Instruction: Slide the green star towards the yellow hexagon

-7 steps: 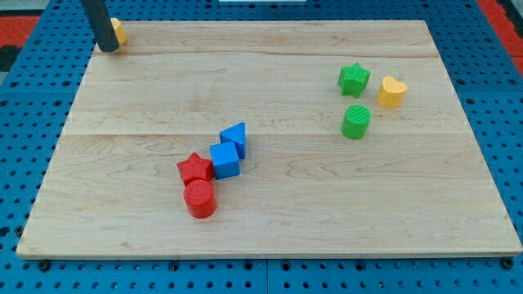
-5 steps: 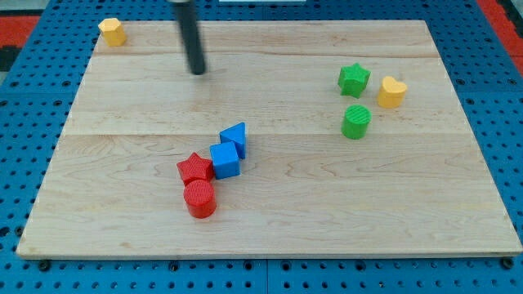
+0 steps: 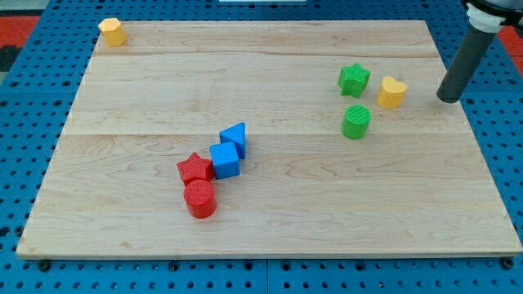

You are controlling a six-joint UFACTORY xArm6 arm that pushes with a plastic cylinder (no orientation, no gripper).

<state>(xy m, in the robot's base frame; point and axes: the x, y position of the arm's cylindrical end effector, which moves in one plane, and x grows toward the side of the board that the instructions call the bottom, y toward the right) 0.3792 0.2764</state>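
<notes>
At the wooden board's right edge, my tip (bare rod, no claw to open or close) stands right of the small green star block. Yellow heart block sits between. Yellow hexagon block lies far left, top corner: push leftward.

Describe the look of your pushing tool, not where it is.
My tool is a plain, straight, dark grey to black cylindrical rod ending at my tip, which is blunt. At the view's top it joins a wider pale collar with a black part above it. No cables, markings or hand are visible.
</notes>
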